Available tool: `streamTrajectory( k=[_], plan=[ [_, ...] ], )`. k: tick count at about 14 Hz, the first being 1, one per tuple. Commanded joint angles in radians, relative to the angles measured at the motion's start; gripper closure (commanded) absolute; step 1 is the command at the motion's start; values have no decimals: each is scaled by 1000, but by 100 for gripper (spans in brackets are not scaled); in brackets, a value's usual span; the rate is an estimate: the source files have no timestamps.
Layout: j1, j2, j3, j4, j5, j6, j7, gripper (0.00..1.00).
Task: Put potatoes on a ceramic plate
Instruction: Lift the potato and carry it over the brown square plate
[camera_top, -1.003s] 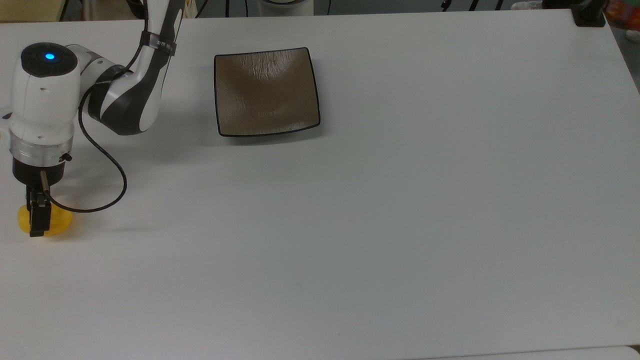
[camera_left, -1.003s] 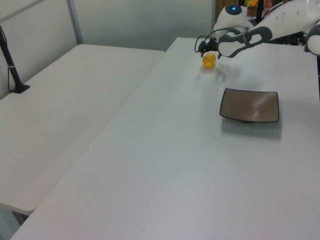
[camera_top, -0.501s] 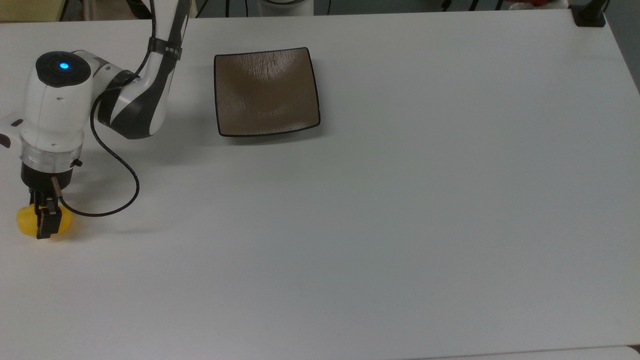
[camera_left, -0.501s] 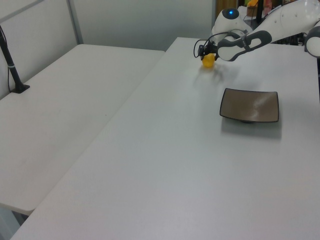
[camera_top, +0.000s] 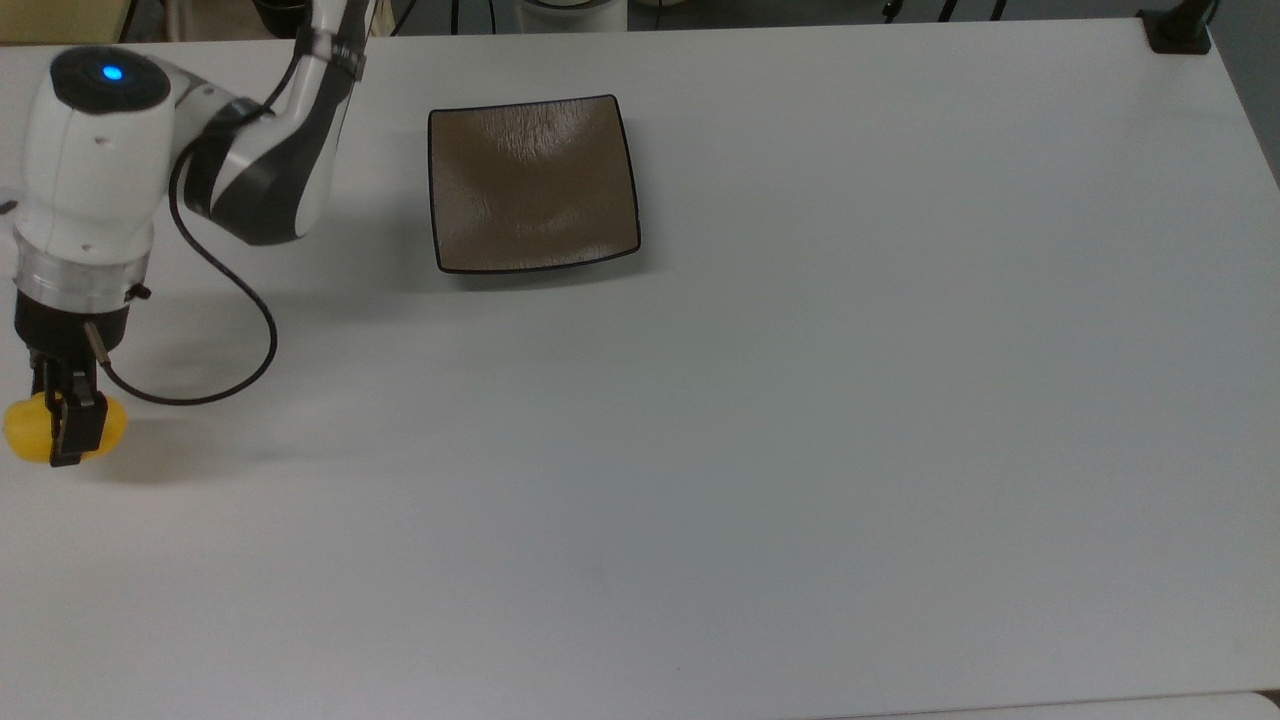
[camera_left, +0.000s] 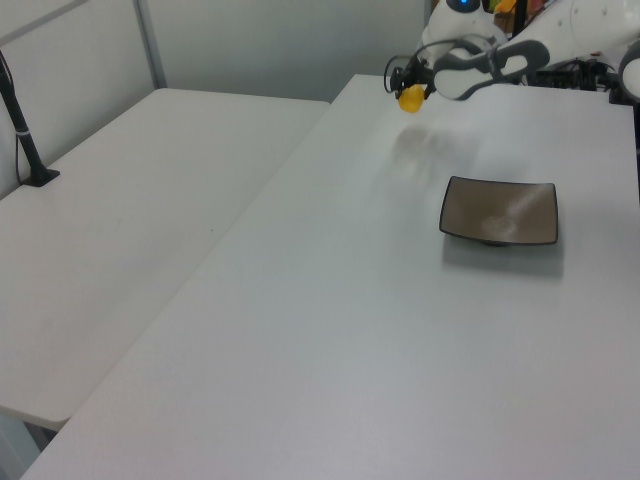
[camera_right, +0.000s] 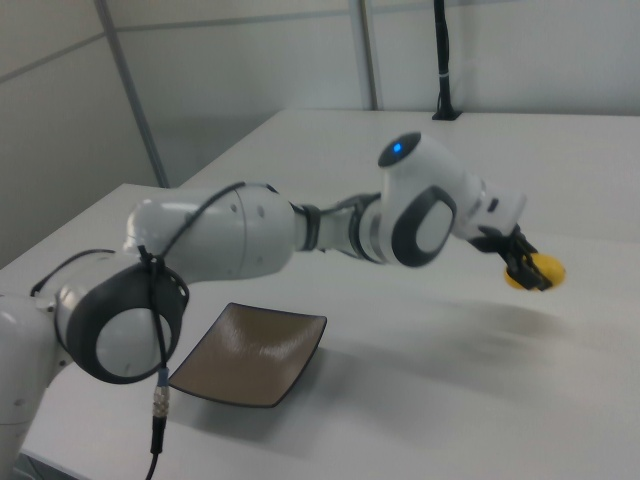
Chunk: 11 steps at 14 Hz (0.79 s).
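Note:
The potato (camera_top: 30, 430) is a small bright yellow lump held off the table at the top view's far left edge. My gripper (camera_top: 66, 428) is shut on it, black fingers clamped across its middle. In the left view the potato (camera_left: 410, 98) hangs above the table's far end with its shadow below, gripper (camera_left: 405, 92) around it. The right view shows the potato (camera_right: 543, 270) in the gripper (camera_right: 527, 270) at the arm's tip. The ceramic plate (camera_top: 532, 184) is a square brown dish with a black rim, well to the top view's right of the gripper; it also appears as plate (camera_left: 500, 211) and plate (camera_right: 252, 353).
The white table (camera_top: 800, 400) stretches wide to the top view's right. A black cable (camera_top: 230, 340) loops from the wrist over the table. A second white table (camera_left: 130, 230) stands at the left view's left with a black post (camera_left: 25, 140).
The gripper has risen with the potato, lifting it off the table, and shifted slightly toward the top view's left edge. The plate has not moved.

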Motion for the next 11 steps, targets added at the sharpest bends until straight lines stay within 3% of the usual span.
streamTrajectory(
  k=[1, 5, 8, 11],
  plan=[
    [16, -198, 64, -117, -11, -149, -73, 94],
    [22, -396, 140, -216, 4, -284, -142, 94],
    [78, -543, 183, -305, 14, -454, -232, 94],
    [164, -707, 183, -411, 118, -622, -419, 93]
  ],
)
